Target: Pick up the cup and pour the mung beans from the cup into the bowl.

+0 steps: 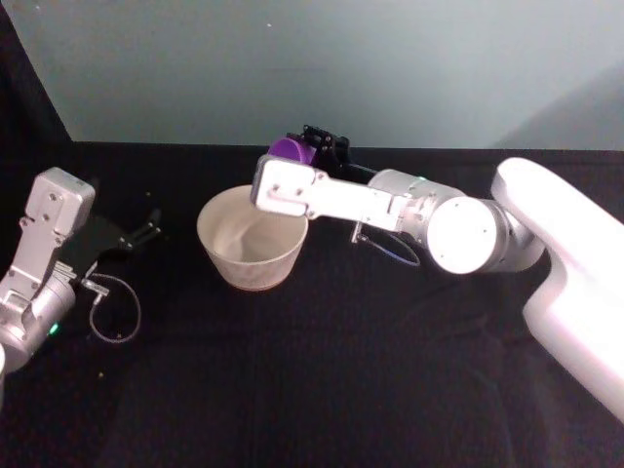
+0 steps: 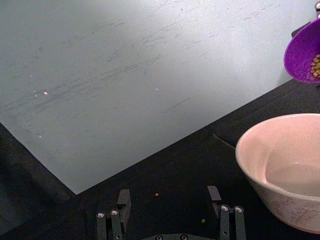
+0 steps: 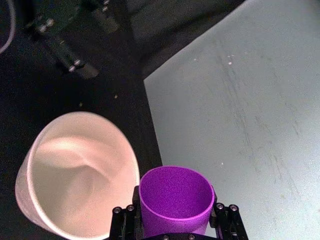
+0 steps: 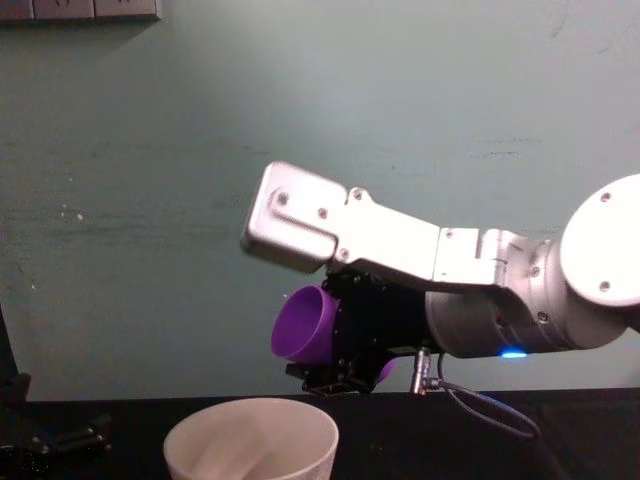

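My right tool (image 3: pixel 174 216) is clamped on the cup (image 4: pixel 300 325), which lies tipped almost level above and just beyond the far rim of the bowl (image 1: pixel 255 268), mouth toward my left with the mung beans (image 2: pixel 316 66) inside, while my left tool (image 2: pixel 168 197) sits spread apart left of the bowl.

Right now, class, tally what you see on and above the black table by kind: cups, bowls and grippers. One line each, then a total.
purple cup: 1
cream-white bowl: 1
grippers: 2, the left gripper open, the right gripper shut on the purple cup
Total: 4
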You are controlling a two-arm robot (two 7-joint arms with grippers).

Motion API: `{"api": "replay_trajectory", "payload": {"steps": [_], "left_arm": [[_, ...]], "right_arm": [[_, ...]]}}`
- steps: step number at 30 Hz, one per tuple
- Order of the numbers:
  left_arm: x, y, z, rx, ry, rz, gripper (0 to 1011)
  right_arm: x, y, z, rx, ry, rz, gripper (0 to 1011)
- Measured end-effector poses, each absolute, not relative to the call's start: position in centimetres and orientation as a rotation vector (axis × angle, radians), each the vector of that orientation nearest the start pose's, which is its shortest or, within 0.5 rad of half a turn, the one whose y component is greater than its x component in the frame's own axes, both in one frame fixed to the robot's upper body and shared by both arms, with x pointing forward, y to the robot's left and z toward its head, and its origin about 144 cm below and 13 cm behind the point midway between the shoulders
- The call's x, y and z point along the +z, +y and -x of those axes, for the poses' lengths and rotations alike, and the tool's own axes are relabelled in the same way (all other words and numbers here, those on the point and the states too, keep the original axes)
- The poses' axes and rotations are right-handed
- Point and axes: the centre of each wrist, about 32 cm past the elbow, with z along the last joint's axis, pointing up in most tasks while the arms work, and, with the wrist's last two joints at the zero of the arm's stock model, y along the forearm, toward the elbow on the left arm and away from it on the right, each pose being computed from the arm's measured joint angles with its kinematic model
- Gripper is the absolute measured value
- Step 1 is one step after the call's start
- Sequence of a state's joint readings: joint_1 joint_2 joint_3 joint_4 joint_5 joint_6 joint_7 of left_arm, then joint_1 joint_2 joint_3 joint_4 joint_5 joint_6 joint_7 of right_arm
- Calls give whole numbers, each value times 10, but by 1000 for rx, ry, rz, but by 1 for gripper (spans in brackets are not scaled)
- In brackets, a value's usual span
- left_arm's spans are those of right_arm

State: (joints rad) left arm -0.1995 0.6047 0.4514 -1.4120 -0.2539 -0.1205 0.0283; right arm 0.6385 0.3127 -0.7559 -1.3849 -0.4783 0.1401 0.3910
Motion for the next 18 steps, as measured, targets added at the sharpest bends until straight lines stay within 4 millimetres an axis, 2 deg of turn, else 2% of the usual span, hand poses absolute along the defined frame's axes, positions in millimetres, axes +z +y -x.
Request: {"api": "replay_trajectory", "payload": {"steps": [10,18], "left_arm": [[1140,310,-489,1248,-285,-305,1000],[1140,310,-489,1248,-285,-304,1000]], "right_arm": [[1254,-105,-556,-560,-1063,867,731],[1253,-94,-553,-516,-1157,933,731]]}}
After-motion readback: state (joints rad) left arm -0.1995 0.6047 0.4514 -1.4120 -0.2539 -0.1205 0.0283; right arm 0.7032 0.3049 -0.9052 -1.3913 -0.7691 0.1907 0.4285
